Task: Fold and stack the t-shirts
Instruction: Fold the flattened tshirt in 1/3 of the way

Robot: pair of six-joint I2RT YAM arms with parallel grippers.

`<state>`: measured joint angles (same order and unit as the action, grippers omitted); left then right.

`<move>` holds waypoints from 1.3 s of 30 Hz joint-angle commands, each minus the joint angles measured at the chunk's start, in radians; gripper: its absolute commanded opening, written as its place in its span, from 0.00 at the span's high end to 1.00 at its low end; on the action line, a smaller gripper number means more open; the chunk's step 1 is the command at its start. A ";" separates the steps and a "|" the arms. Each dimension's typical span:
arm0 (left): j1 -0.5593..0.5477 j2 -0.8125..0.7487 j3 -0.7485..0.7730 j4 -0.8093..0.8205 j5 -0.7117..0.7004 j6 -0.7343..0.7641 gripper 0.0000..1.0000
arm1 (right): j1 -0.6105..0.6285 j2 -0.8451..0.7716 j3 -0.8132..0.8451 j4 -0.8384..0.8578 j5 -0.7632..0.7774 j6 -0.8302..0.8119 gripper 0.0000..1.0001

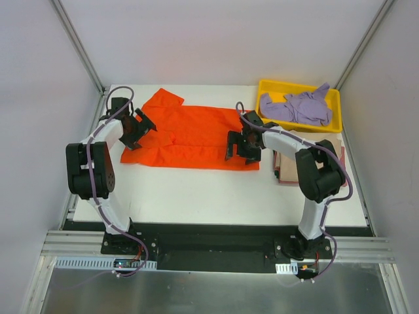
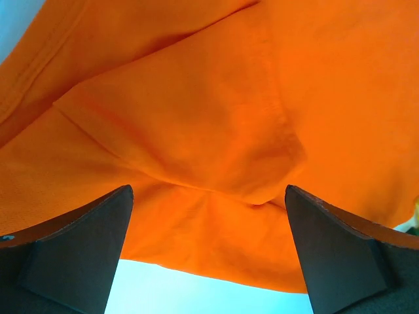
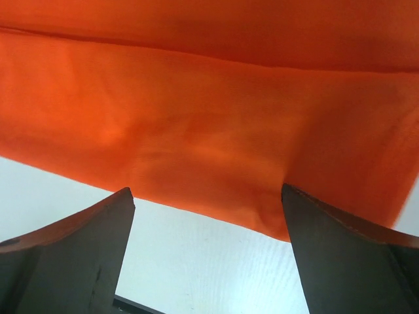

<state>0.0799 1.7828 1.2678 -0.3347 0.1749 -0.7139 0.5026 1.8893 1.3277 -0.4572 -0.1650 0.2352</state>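
While the white tabletop (image 1: pixel 196 196) carries everything, most of its middle is taken by the orange shirt (image 1: pixel 190 134), which lies sideways with its near side already folded in, with one sleeve pointing to the far left corner. At the far right stands the yellow tray (image 1: pixel 337 98) with the purple shirt (image 1: pixel 298 108) crumpled inside, and just in front of it a tan shirt (image 1: pixel 286 173) lies partly under the right arm, seemingly folded. The left fingers (image 2: pixel 78 255) are spread wide over the left end of the orange cloth and pinch nothing; the right fingers (image 3: pixel 340 255) are spread the same way at its near right edge, also holding nothing. I judge that folding of the orange shirt is the step in hand, between one grasp and another. The next move probably calls for both arms to pinch one cloth edge at both ends together and carry it across evenly. Open room is the bare strip near the arm bases; on the right the cloth comes near the tan shirt.
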 commanded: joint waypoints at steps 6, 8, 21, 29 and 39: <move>0.006 -0.009 -0.198 -0.017 -0.041 -0.054 0.01 | -0.045 -0.119 -0.220 -0.018 0.070 0.059 0.04; 0.006 -0.045 -0.266 -0.015 -0.074 -0.068 0.01 | -0.045 -0.143 -0.269 0.009 0.058 0.056 0.04; 0.008 -0.537 -0.689 -0.132 -0.293 -0.127 0.01 | 0.033 -0.358 -0.475 0.025 0.015 0.053 0.04; 0.008 -0.645 -0.743 -0.155 -0.296 -0.108 0.01 | 0.114 -0.524 -0.639 0.026 0.081 0.213 0.04; 0.008 -0.755 -0.791 -0.217 -0.311 -0.127 0.01 | 0.137 -0.631 -0.720 0.045 0.105 0.250 0.04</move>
<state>0.0849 1.0840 0.5209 -0.4595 -0.0731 -0.8375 0.6338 1.2720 0.6277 -0.3706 -0.1013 0.4622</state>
